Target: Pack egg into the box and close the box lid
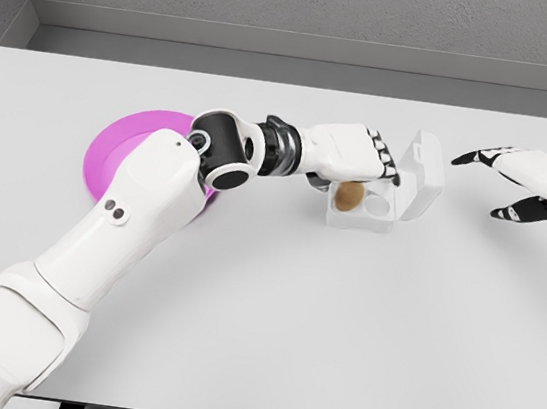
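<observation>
Egg (348, 196) let go under left hand (353, 154), fingers not around it, resting in left cell of box (362, 208) at table centre. Long axis near upright. Lid (422, 176) raised at 3 o'clock of egg. Right hand (520, 183), fingers spread and holding nothing, further at 3 o'clock, nearer lid.

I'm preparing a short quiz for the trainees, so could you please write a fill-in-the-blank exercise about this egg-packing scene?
1. The brown egg is under the ____ hand, in the box.
2. The box lid stands ____.
3. The plate behind the left arm is ____ in colour.
4. The right hand hovers to the ____ of the box.

Missing words: left; open; pink; right
</observation>
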`<state>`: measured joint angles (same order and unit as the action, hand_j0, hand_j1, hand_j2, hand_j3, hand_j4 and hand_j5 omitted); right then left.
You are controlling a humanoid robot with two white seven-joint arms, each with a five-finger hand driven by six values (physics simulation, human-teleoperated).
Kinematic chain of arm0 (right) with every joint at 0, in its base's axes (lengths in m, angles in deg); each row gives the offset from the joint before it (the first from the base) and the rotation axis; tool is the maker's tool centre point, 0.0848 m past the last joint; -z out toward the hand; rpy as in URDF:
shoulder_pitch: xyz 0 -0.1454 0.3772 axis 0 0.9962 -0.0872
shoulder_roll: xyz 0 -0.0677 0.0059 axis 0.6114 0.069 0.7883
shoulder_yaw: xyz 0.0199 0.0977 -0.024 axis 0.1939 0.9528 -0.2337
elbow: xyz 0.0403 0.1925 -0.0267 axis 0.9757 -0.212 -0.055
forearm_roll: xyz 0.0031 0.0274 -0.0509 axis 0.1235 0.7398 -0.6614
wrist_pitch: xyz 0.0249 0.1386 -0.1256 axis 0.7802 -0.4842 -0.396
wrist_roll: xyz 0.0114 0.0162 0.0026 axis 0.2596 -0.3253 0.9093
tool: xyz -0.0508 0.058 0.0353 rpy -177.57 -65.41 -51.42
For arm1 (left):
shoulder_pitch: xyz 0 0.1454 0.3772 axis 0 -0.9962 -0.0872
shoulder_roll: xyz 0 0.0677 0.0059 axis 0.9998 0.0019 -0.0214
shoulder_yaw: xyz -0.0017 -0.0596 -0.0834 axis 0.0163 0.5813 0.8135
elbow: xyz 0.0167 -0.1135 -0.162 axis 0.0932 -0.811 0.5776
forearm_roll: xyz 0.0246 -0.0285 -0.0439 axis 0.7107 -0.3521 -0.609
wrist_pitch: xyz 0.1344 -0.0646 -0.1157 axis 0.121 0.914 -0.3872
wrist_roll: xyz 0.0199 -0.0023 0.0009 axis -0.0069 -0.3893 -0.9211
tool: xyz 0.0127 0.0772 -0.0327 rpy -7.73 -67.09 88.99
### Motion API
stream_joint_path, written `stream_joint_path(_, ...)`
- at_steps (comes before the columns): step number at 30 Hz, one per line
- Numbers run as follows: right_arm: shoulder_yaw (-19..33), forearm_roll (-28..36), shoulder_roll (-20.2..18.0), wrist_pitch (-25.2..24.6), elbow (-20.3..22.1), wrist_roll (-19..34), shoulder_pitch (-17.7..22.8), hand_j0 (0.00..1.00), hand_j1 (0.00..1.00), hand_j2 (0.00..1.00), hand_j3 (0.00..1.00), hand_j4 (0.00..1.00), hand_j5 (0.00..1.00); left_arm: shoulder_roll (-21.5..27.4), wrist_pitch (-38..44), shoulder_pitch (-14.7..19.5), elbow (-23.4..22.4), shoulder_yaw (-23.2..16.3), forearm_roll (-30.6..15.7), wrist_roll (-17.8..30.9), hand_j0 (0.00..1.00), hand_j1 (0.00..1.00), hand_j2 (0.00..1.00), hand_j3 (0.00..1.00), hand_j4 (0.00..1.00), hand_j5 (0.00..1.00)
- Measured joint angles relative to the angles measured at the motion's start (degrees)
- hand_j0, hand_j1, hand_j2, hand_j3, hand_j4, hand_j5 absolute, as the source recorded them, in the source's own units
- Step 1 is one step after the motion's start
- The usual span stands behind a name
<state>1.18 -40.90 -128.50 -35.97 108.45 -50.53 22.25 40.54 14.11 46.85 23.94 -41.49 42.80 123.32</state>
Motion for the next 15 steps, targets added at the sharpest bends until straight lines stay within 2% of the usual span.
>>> stream_joint_path(10,0.0,0.0,-0.4,-0.1,0.3,0.0,0.0,0.85,0.85,0.85,0.85,0.85,0.85,0.0,0.0,-1.0,3.8,1.0,0.0,0.0,1.00,1.00,1.00,1.00,1.00,1.00)
stream_joint_path(15,0.0,0.0,-0.4,-0.2,0.4,0.0,-0.1,0.84,0.84,0.84,0.84,0.84,0.84,1.5,0.1,-1.8,5.6,2.3,0.0,0.0,1.00,1.00,1.00,1.00,1.00,1.00)
